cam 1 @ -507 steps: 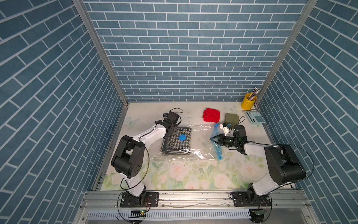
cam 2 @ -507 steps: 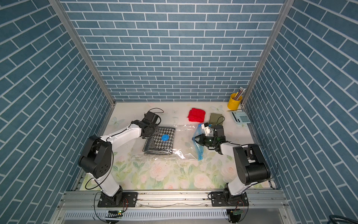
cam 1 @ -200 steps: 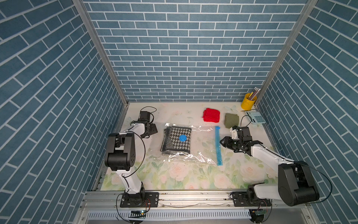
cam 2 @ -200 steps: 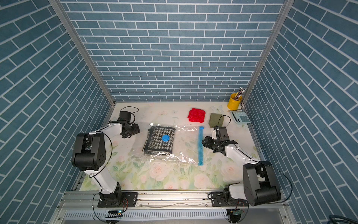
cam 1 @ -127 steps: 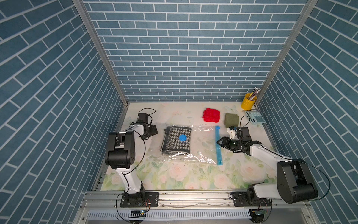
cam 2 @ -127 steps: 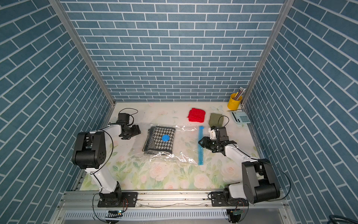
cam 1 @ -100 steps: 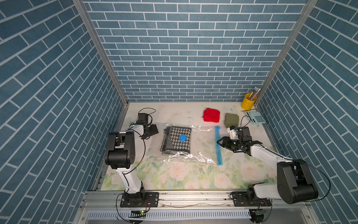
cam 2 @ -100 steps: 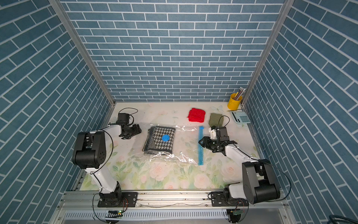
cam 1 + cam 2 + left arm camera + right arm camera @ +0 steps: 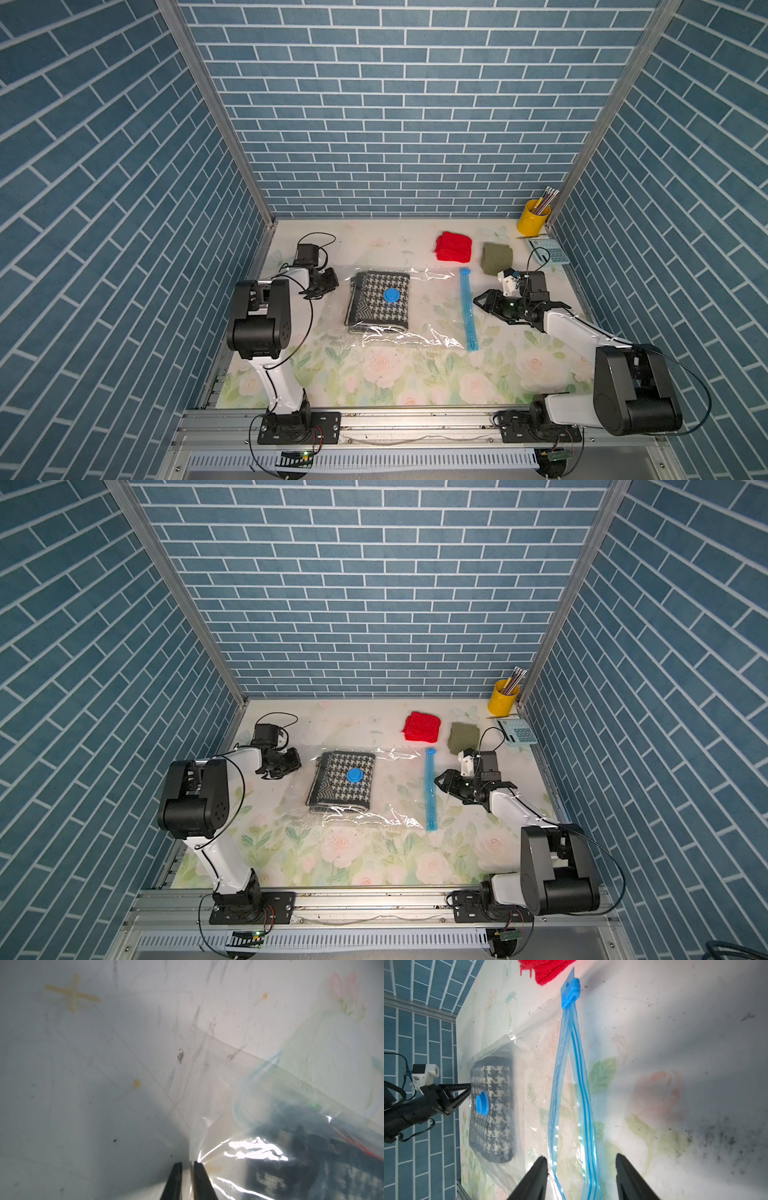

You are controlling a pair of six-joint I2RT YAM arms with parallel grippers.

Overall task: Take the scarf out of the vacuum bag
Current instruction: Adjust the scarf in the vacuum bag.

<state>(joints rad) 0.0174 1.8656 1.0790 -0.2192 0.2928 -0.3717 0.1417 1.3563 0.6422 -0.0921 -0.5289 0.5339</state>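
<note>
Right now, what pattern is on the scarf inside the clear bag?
Black-and-white houndstooth check. The scarf shows best in a top view.

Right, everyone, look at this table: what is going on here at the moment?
A clear vacuum bag lies flat on the table. The left pincer is shut on the bag's edge, at the end where the folded houndstooth scarf lies inside. The right pincer is open at the light-blue zip strip, which shows between its fingers in the right wrist view. The scarf has not come out yet.
</note>
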